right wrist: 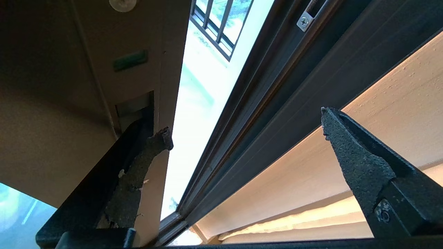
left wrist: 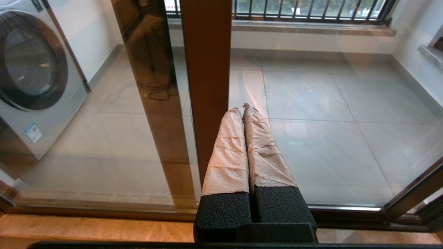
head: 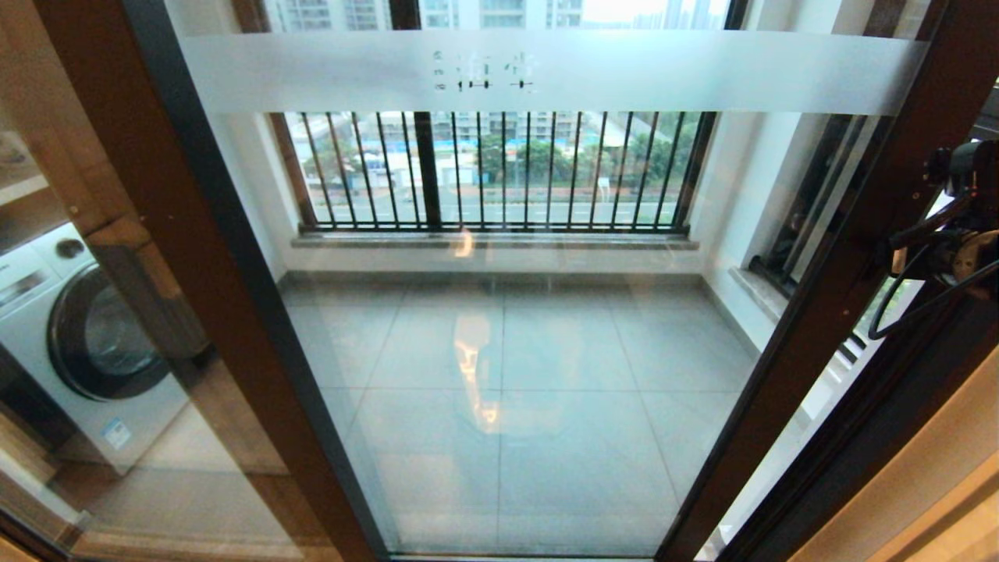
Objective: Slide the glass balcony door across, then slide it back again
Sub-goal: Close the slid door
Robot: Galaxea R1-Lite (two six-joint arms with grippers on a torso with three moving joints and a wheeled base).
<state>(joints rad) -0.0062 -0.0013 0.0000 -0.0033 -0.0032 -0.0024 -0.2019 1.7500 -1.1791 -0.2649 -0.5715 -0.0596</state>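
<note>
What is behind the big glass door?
Behind the glass balcony door you can see a grey tiled floor, a black railing and buildings outside. The door's brown frame covers a strip of the balcony.

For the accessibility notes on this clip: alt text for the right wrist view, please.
The right gripper, jaws wide open, has one black fingertip at the recessed handle slot in the brown stile of the glass balcony door. A bright gap separates the stile from the dark door jamb.
</note>
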